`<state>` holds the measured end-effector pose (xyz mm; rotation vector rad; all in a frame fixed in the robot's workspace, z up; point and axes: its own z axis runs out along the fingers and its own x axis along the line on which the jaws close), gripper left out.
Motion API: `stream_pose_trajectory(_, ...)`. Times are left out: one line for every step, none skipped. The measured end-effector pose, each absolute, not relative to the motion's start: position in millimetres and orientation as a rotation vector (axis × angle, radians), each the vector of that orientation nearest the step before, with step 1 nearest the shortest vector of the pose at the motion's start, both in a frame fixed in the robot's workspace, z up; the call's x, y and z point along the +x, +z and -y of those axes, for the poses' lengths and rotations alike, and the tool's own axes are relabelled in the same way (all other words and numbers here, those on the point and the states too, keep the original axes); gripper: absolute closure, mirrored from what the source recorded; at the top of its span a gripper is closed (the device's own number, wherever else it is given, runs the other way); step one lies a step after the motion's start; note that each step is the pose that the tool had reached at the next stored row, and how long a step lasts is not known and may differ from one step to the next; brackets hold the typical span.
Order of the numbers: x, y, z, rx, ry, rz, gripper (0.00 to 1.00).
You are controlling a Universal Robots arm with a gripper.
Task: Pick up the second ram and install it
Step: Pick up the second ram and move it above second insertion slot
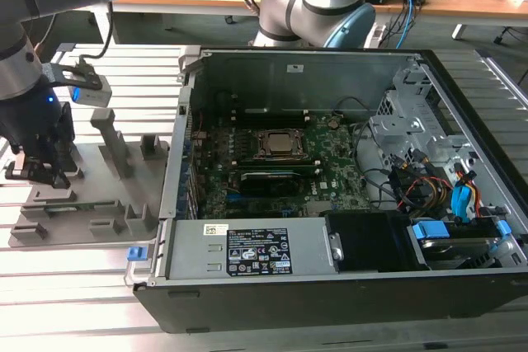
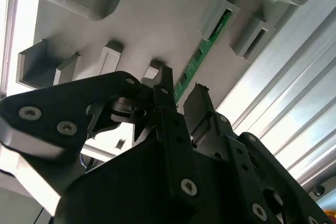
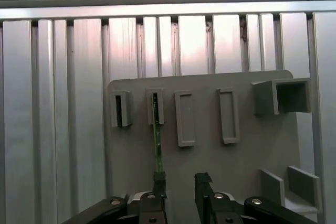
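The second ram (image 3: 156, 135) is a thin green stick standing on edge in a slot of the grey holder plate (image 3: 210, 156); it also runs along the plate in the second wrist view (image 2: 202, 51). My gripper (image 3: 180, 182) hovers low over the plate with its black fingers (image 3: 159, 181) apart and nothing between them. The near end of the ram lines up with one finger rather than with the gap. In the exterior view the gripper (image 1: 37, 172) hangs over the plate (image 1: 91, 204) at that view's left, beside the open computer case (image 1: 330, 171).
Several grey holder blocks (image 1: 111, 142) stand on the plate. Inside the case the motherboard shows a square processor socket (image 1: 280, 144) and a black card (image 1: 276, 179) below it. Cables and drives (image 1: 445, 195) fill the case's right side. A ribbed aluminium table (image 3: 52, 103) lies around the plate.
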<state>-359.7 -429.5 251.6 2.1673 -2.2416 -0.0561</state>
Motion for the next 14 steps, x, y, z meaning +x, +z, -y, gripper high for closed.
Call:
stream_pose_trajectory(-359.6,249.8,429.7,2.167,-0.056,2.242,0.64)
stream_pose_trajectory(-359.6,248.6,429.9,2.167,-0.056,2.241,0.64)
stream_pose_trajectory(-359.6,247.4,430.0,2.168,-0.056,2.241,0.64)
stream_pose_trajectory(-359.6,246.4,430.2,2.168,-0.056,2.241,0.64)
stream_pose_trajectory(-359.6,245.2,430.6,2.168,-0.056,2.241,0.64)
stream_pose_trajectory(-359.6,243.9,431.0,2.168,-0.056,2.241,0.64)
stream_pose_trajectory(-359.6,241.9,431.6,2.168,-0.056,2.241,0.64)
stream_pose_trajectory(-359.6,240.3,431.9,2.168,-0.056,2.241,0.64)
stream_pose_trajectory(-360.0,236.3,433.1,2.168,-0.056,2.241,0.64)
stream_pose_trajectory(-360.5,234.3,434.1,2.168,-0.056,2.241,0.64)
stream_pose_trajectory(-361.0,232.4,435.0,2.168,-0.056,2.241,0.64)
stream_pose_trajectory(-361.8,229.3,437.0,2.169,-0.056,2.240,0.64)
stream_pose_trajectory(-362.3,224.5,439.8,2.170,-0.056,2.239,0.64)
stream_pose_trajectory(-362.4,222.6,440.5,2.170,-0.057,2.239,0.64)
